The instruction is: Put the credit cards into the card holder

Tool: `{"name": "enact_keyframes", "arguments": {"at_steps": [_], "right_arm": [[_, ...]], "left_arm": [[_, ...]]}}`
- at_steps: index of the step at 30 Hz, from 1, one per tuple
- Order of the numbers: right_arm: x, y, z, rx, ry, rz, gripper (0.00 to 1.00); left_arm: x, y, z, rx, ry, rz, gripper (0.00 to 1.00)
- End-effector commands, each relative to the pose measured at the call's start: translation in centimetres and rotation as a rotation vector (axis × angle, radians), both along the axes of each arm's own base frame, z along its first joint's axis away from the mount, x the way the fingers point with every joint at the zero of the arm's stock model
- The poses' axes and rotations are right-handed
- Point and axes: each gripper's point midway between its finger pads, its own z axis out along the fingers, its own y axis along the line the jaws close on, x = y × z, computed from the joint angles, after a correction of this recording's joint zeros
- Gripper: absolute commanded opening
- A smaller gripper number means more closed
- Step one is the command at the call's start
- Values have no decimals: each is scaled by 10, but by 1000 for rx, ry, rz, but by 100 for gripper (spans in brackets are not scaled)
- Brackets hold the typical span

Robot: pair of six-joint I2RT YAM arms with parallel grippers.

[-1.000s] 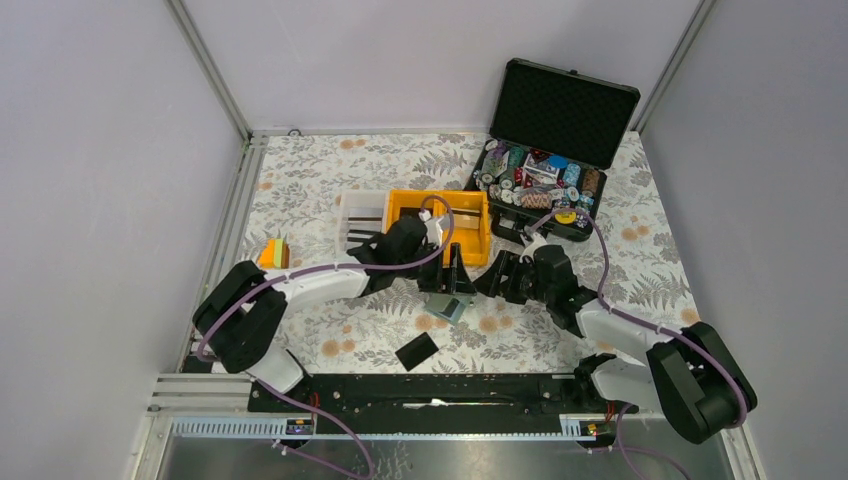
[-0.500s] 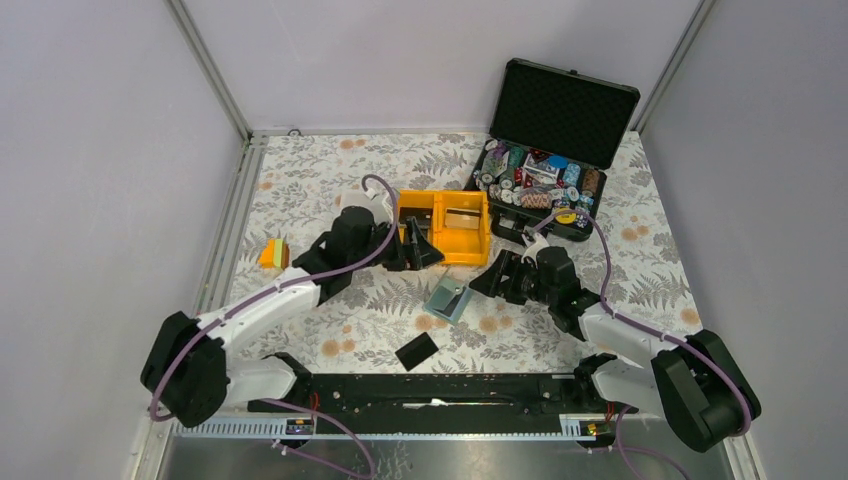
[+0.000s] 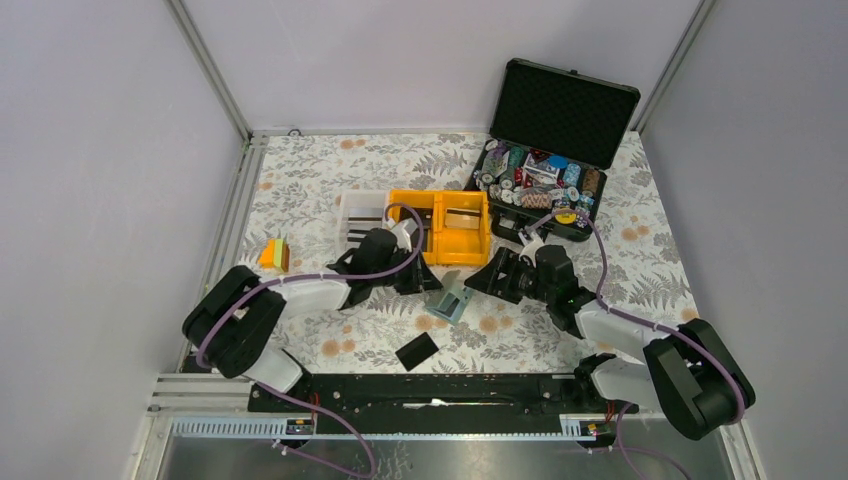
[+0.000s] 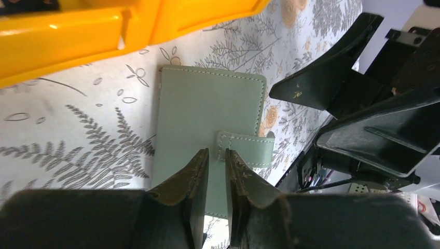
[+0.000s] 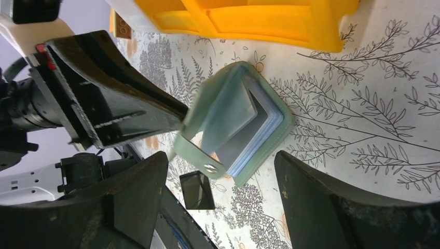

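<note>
Right wrist: card holder (image 5: 259, 124) between right gripper (image 5: 220, 158) wide jaws; yellow bin (image 5: 259, 21) near.

Card holder (image 3: 450, 298) lies on the desk (image 3: 330, 170) between my left gripper (image 3: 428, 281) and right gripper (image 3: 486, 277), just before the bin (image 3: 455, 228). One credit card (image 3: 416, 351) lies nearer my bases. The case (image 3: 548, 160) stands behind, to the right.
</note>
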Motion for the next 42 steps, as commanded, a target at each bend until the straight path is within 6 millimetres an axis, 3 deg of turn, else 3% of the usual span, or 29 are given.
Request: {"name": "enact_keyframes", "arguments": {"at_steps": [1,12,21,25,31,35,38,42], "right_arm": [[3,8,8,58,-4,15,83],[0,13,-24,-56,111,-2,81],[5,21,-50,-155,135,-29,72],[11,23,-61,-200,153,-36,60],[11,8,-82,-330,181,-113,34],[9,4,-89,-335,195,-135,14],[7,2,-95,-332,210,-147,0],[2,3,-97,-291,212,-149,0]], "left_arm": [[-5,-26,9,-70,-36,-65,20],[-14,-23,-38,11,47,-65,13],[-17,-21,-46,16,56,-65,13],[-18,-22,-46,8,58,-73,12],[-17,-23,-37,1,28,-77,13],[-14,-24,-26,-4,0,-85,20],[-9,-22,-10,5,-35,-66,37],[-1,-8,16,14,-98,10,59]]}}
